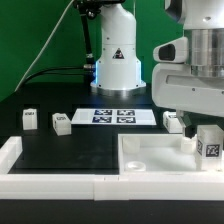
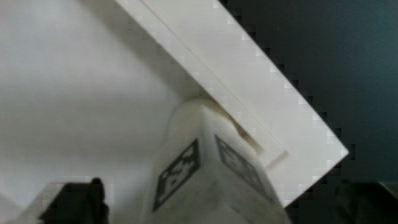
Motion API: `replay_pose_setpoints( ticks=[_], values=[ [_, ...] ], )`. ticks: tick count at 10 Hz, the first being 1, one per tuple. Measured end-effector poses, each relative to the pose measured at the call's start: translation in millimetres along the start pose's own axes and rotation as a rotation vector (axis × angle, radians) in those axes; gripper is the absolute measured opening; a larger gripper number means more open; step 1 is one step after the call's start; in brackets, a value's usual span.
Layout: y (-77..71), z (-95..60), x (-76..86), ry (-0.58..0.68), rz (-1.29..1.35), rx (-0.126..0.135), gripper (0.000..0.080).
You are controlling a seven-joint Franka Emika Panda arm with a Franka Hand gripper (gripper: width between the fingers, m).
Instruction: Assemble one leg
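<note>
One white leg [image 1: 209,143] with a black-and-white tag stands at the corner of the large white tray [image 1: 150,160] on the exterior view's right. My gripper [image 1: 205,125] hangs right over it. In the wrist view the leg [image 2: 210,170] rises between my two dark fingers [image 2: 75,203], which stand wide apart with a gap to the leg on each side; my gripper [image 2: 228,208] is open around it. The tray's rim [image 2: 231,80] runs slantwise behind the leg. Three more legs lie on the black table: two at the left [image 1: 29,120] [image 1: 62,124], one [image 1: 172,121] behind the tray.
The marker board [image 1: 112,116] lies flat in front of the robot's white base [image 1: 115,60]. A low white wall [image 1: 50,180] runs along the table's front and left edge. Black cables hang behind at the left.
</note>
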State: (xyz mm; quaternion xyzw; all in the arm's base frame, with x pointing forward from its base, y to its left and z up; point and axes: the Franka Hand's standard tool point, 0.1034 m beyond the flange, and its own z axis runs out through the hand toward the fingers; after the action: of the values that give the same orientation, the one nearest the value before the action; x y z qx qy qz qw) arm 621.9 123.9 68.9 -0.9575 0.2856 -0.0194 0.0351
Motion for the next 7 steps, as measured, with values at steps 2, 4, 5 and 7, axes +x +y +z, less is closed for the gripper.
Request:
replay_pose_setpoints(
  ticks=[2,4,5,7],
  values=[
    [1.7,0.8,1.2,0.001,-0.224,-0.004,0.0649],
    [2.6,0.5,2.6,0.006,-0.439,-0.014,0.0649],
    [2.7,0.3,3.3,0.010,-0.526,-0.018,0.0649],
    [3.7,0.3,4.2,0.010,-0.572,-0.022,0.0649]
  ],
)
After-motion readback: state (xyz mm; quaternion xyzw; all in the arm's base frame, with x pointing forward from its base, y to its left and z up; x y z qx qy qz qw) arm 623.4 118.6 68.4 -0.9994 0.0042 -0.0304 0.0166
